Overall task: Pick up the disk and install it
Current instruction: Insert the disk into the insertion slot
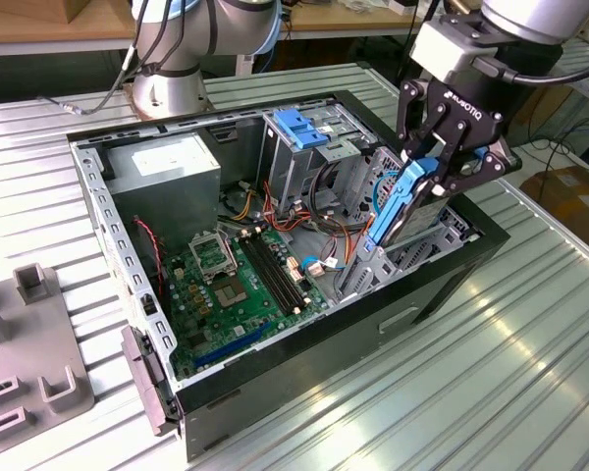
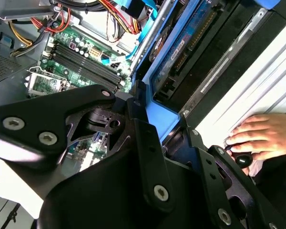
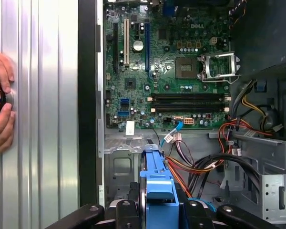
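The disk (image 1: 397,204), dark metal with blue plastic rails, hangs tilted over the drive bay at the exterior view's right end of the open computer case (image 1: 304,368). Its lower end reaches down into the bay. My gripper (image 1: 430,179) is shut on the disk's upper end, the black fingers clamping the blue rail. In the first wrist view the blue rail of the disk (image 3: 158,177) stands between the jaws of the gripper (image 3: 158,211), above the bay's metal floor. In the second wrist view the disk (image 2: 185,48) runs away from the gripper (image 2: 168,136) beside the case's black wall.
Inside the case lie the green motherboard (image 1: 238,277), a grey power-supply box (image 1: 163,167), a metal drive cage with a blue handle (image 1: 300,128) and bundles of cables (image 3: 200,164). A person's hand (image 3: 1,112) rests on the ribbed table (image 1: 510,373) beside the case. A grey fixture (image 1: 34,368) sits at the exterior view's left.
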